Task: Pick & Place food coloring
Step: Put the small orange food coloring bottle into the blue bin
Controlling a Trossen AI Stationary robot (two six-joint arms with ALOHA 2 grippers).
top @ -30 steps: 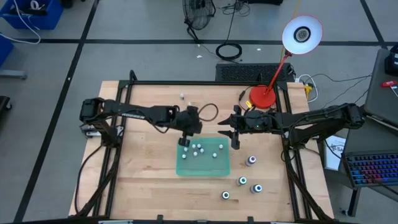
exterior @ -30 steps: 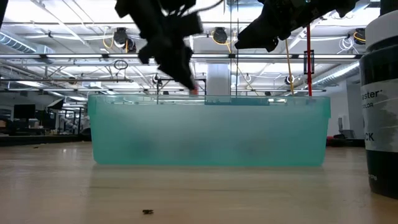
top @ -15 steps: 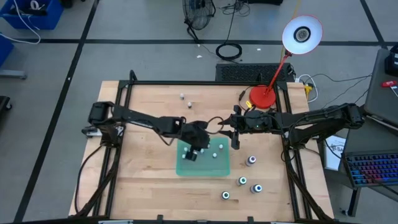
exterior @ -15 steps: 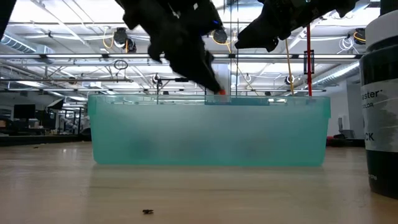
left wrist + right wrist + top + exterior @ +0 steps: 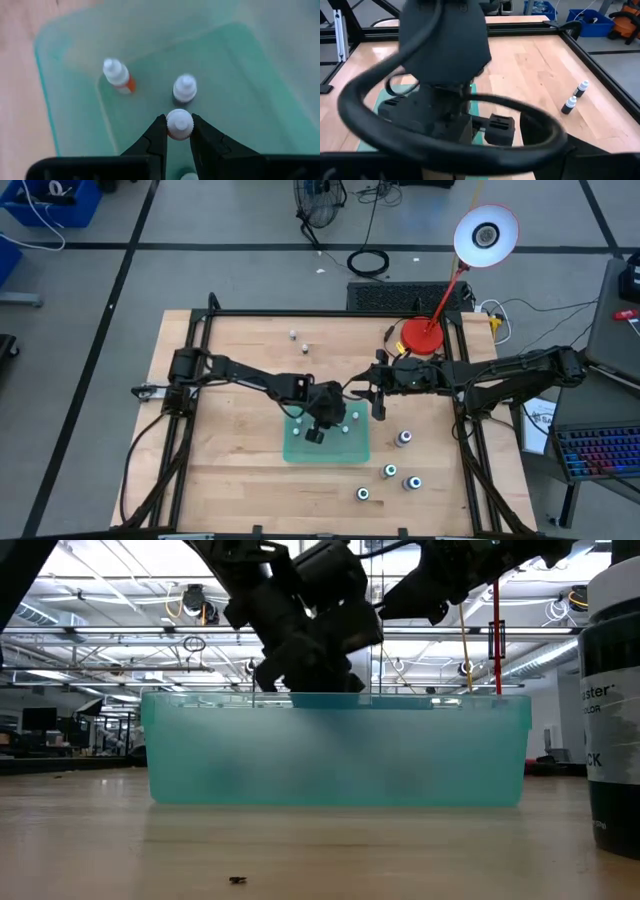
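A translucent green tray sits mid-table with several white-capped food coloring bottles standing in it, among them an orange-bodied one and a dark one. My left gripper reaches down into the tray and is shut on one more bottle. My right gripper hovers open just beyond the tray's far right corner, holding nothing. Several darker bottles stand on the wood right of and nearer than the tray. Two tiny ones stand near the far edge. My left gripper pinches the bottle's white cap between its two fingers, one on either side. The fingers slant down into the tray from the table's left. The bottle stands upright in the hold; its body is hidden below the cap, so whether it rests on the tray floor cannot be told.
A red desk lamp's base stands at the back right of the table. A big dark bottle stands close to the low camera at the right. Bare wood lies left of and nearer than the tray.
My left gripper has carried the bottle from above the tray's far left corner toward the table's right and near edges and down inside the tray, tipping more steeply downward. It has stayed shut on the bottle.
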